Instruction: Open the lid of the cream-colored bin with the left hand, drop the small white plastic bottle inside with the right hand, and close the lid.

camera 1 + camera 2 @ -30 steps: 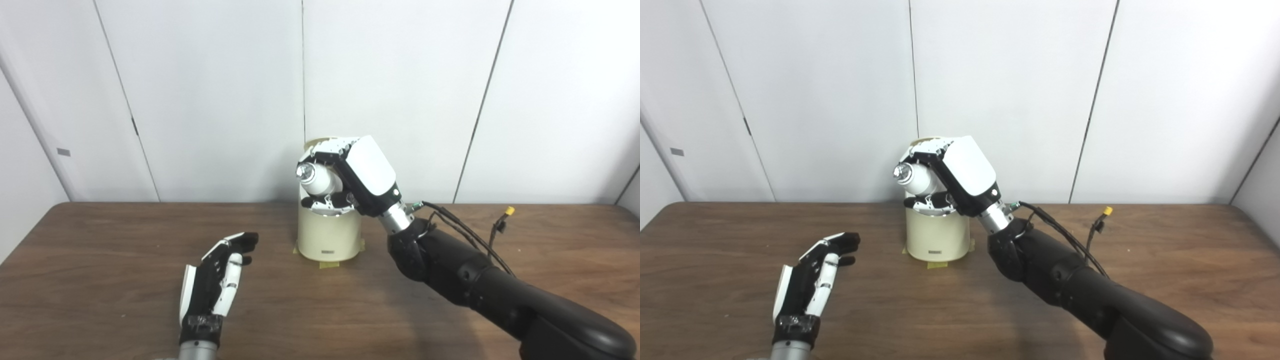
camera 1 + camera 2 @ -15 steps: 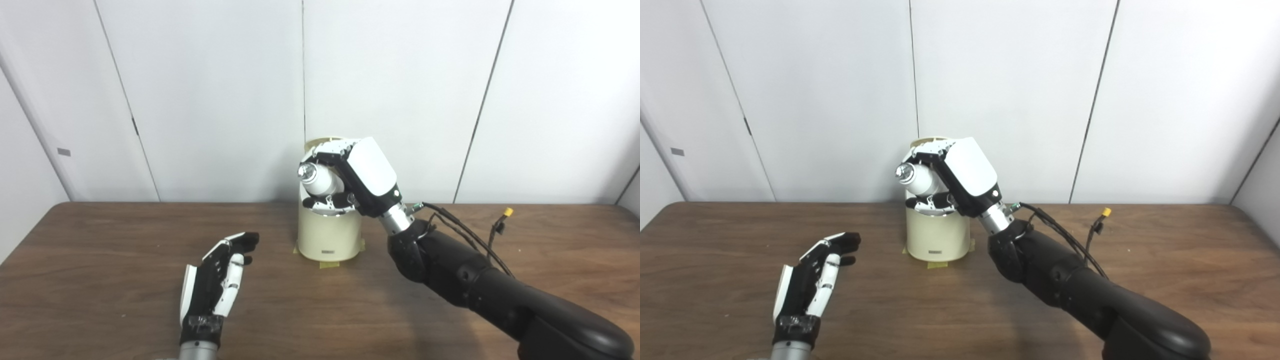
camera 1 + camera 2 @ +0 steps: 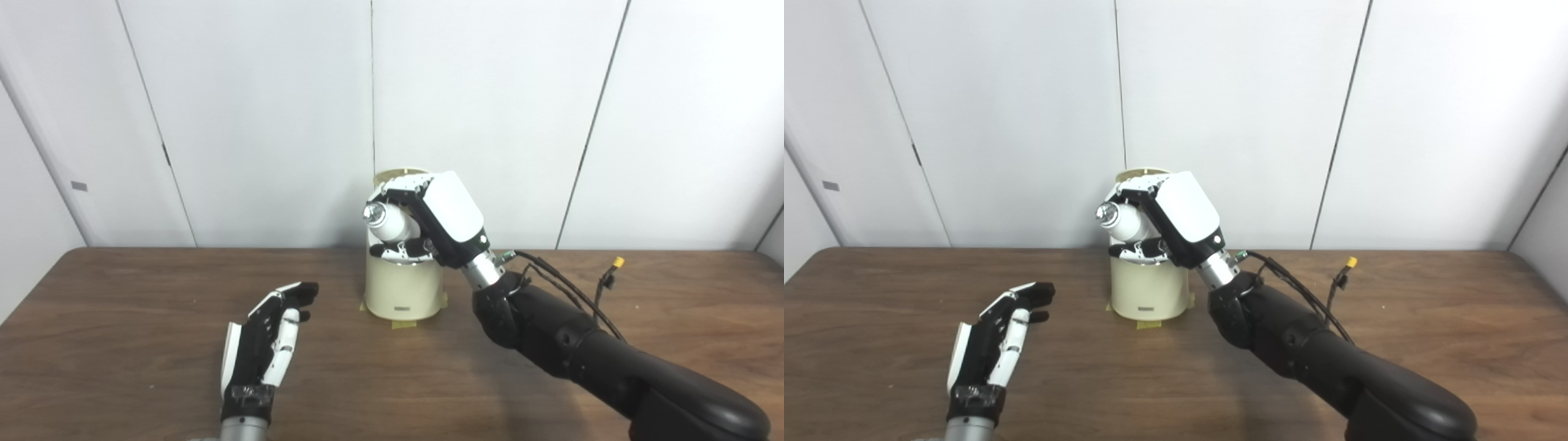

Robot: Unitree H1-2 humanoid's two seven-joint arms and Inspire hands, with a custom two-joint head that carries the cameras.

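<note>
The cream-colored bin stands at the table's far middle, its lid tipped up behind, its top partly hidden by my right hand. My right hand is shut on the small white plastic bottle, holding it tilted over the bin's mouth with its silvery cap pointing left. My left hand rests open above the table, to the left of the bin and nearer to me, holding nothing. The same scene appears in the right eye view, with the bin, the bottle and the left hand.
Yellow tape marks the bin's base on the brown wooden table. Black cables with a yellow connector hang off the right forearm. White wall panels stand close behind the bin.
The right hand with the bottle has stayed about where it was over the bin. The left hand has stayed where it was.
</note>
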